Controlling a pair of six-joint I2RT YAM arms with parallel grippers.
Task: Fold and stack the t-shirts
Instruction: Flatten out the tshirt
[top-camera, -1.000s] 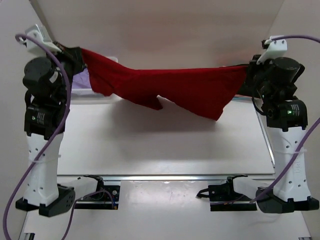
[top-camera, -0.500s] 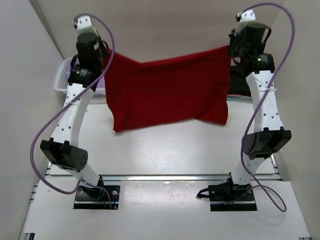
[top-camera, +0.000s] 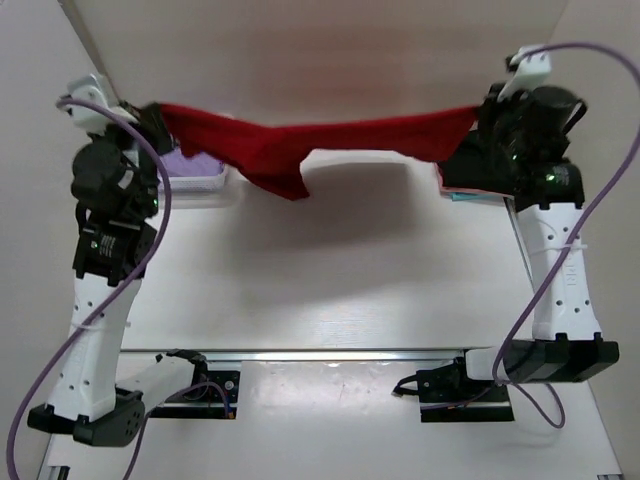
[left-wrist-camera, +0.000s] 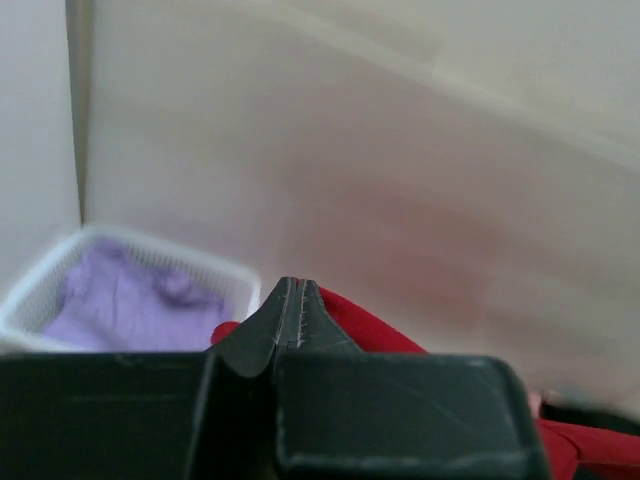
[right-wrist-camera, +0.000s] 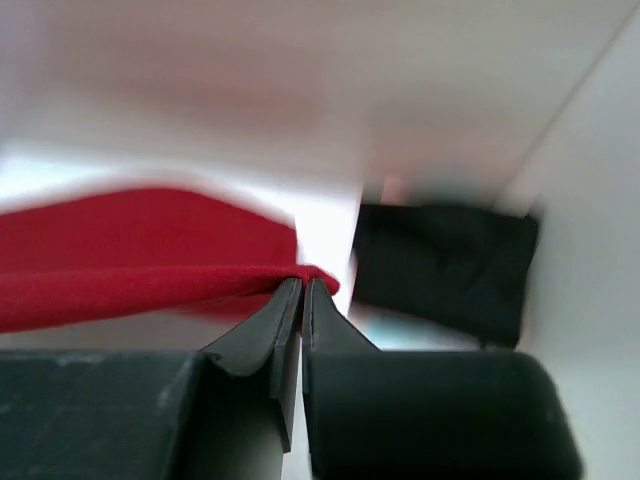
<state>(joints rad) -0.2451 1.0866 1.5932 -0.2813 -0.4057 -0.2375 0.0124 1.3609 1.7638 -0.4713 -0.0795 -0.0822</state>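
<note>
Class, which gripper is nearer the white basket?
Left. The left gripper, pinching one end of the red t-shirt, is right by the white basket. The right gripper pinches the other end across the table, near the black t-shirt.

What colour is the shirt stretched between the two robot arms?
The shirt is deep red. It shows best in the top external view.

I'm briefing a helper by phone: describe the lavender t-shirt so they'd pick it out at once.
At the far left corner of the table sits a white lattice basket. The lavender t-shirt lies crumpled inside it, unlike the red t-shirt stretched in the air between the left gripper and right gripper.
</note>
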